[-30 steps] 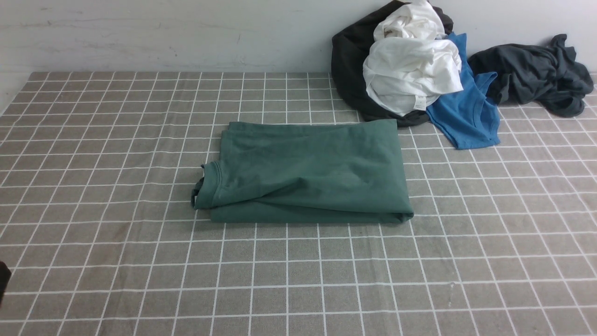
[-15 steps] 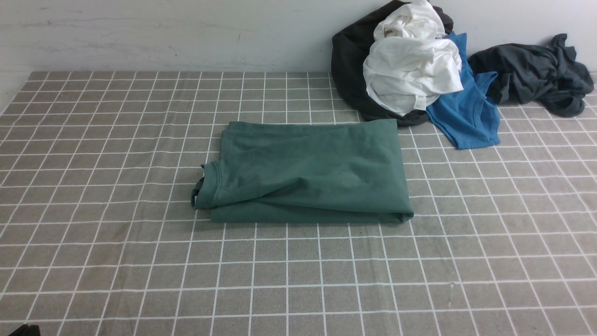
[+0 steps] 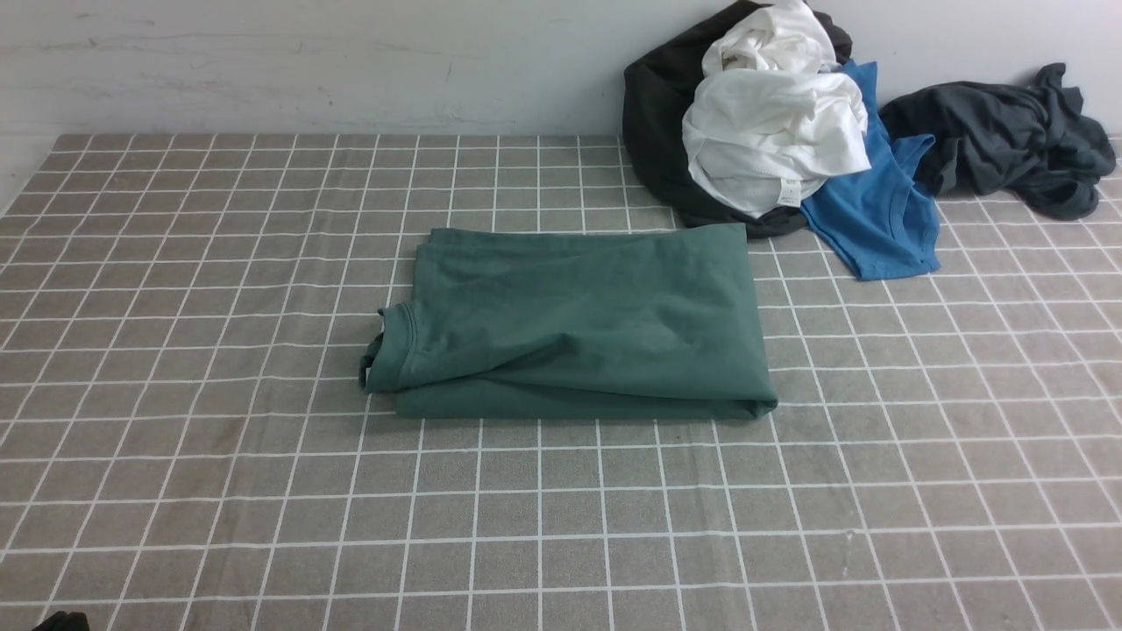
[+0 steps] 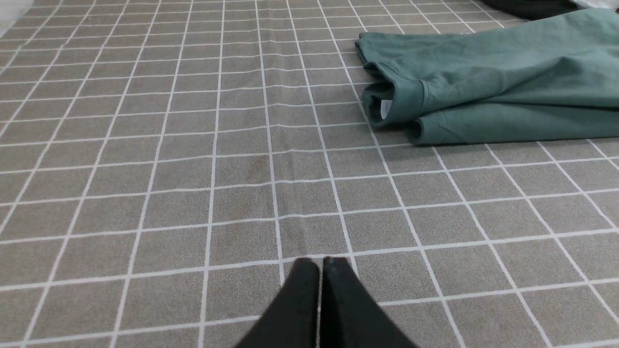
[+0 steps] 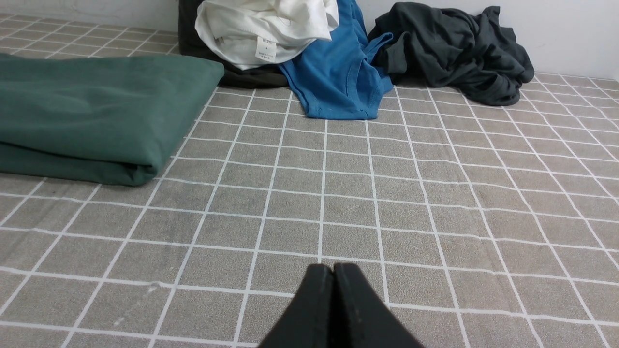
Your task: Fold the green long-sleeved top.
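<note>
The green long-sleeved top (image 3: 578,320) lies folded into a flat rectangle in the middle of the checked table, its ribbed neck at the left end. The left wrist view shows that neck end of the top (image 4: 483,82) with the white neck label (image 4: 385,108) peeking out. My left gripper (image 4: 319,261) is shut and empty, low over the cloth well short of the top; only a dark tip of that arm (image 3: 61,620) shows in the front view. My right gripper (image 5: 332,266) is shut and empty too, away from the top's right fold (image 5: 96,111).
A heap of clothes sits at the back right against the wall: a black garment (image 3: 657,131), a white one (image 3: 771,131), a bright blue T-shirt (image 3: 877,219) and a dark grey garment (image 3: 1008,136). The grey checked tablecloth (image 3: 263,491) covers the table.
The dark tip of my left arm at the front view's left edge has dropped from a little above the bottom corner to the bottom corner. The top has not moved.
</note>
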`<state>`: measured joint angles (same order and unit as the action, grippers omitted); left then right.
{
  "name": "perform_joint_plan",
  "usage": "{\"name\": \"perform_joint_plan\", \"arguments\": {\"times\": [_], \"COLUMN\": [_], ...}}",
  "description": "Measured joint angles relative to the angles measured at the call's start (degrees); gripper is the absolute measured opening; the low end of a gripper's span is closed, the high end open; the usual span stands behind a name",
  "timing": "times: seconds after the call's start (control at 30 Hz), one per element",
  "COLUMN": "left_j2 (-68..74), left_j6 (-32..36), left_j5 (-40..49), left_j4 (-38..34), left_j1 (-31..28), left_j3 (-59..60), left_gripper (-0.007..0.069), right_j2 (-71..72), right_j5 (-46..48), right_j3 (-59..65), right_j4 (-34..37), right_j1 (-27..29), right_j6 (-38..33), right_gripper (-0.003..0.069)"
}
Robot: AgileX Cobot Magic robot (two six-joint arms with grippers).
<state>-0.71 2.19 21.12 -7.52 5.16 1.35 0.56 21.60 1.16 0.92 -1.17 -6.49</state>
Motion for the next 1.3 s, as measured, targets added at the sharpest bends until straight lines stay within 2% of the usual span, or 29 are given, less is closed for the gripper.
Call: {"name": "perform_joint_plan", "arguments": {"times": [0.3, 1.3], "left_j2": [0.00, 0.00], "left_j6": [0.05, 0.05], "left_j5": [0.00, 0.00], "left_j4": [0.00, -0.01], "left_j1": [-2.73, -0.87], "left_j3": [0.00, 0.00], "left_gripper": [-0.0007, -0.0007], "right_j2": [0.00, 0.00], "right_j5": [0.00, 0.00], "right_j3": [0.00, 0.00], "right_j4": [0.00, 0.00], "right_j1": [0.00, 0.00], "right_j6": [0.00, 0.00], "right_gripper": [-0.0014, -0.0014]}}
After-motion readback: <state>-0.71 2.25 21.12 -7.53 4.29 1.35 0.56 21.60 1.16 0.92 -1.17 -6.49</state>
